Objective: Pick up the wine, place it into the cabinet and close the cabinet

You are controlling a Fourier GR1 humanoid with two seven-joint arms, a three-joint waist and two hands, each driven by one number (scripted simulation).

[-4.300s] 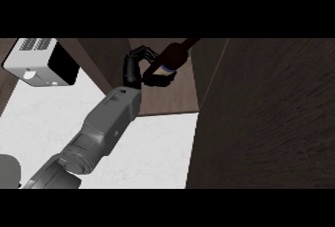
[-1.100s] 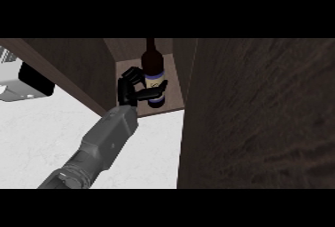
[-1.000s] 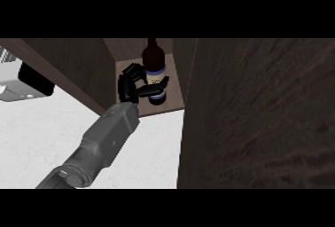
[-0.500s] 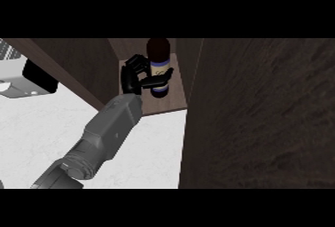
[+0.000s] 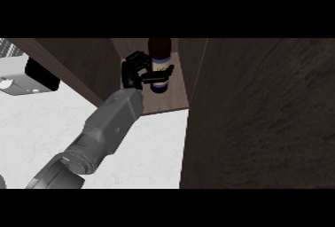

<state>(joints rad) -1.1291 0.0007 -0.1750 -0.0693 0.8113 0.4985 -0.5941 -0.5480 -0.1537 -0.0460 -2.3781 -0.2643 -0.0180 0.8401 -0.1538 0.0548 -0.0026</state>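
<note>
The wine bottle (image 5: pixel 159 53) is dark with a pale label band and stands upright inside the open cabinet (image 5: pixel 167 104), its base low against the brown shelf floor. My left hand (image 5: pixel 134 71) reaches in from the lower left and sits against the bottle's left side. Its fingers curl round the bottle and the thumb (image 5: pixel 161 73) crosses the front. The bottle's top is cut off by the upper edge of the view. The right hand does not show.
The open cabinet door (image 5: pixel 262 115) is a large dark wood panel filling the right side, close to my forearm. A grey toaster (image 5: pixel 26 77) sits at the far left on the pale counter (image 5: pixel 39 128). The cabinet's left wall (image 5: pixel 85 62) runs beside my hand.
My left hand has carried the bottle from a tilted pose to upright inside the cabinet. The view has moved closer, and the toaster has slid toward the left edge.
</note>
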